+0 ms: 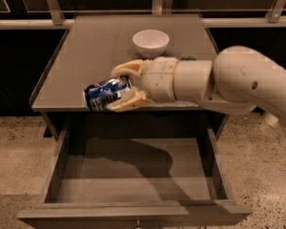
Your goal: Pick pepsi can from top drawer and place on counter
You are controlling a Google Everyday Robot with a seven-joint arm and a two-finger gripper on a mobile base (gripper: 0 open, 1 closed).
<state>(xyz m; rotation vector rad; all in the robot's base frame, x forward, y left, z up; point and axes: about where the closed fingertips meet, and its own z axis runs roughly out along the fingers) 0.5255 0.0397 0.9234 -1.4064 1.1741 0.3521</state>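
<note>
The small dark blue pepsi can (104, 94) with white marks is lying sideways in the air, at the front edge of the flat grey-brown counter (86, 46). The gripper (115, 90) has hold of it. Its two tan fingers (129, 69) are closed around the can, one on the top side and one on the bottom. The fat white arm (248, 80) comes in from the right and lies almost flat across the counter's front. Below it, the wide grey-brown wooden top drawer (55, 168) is pulled open. A round white bowl (150, 42) sits farther back on the counter.
</note>
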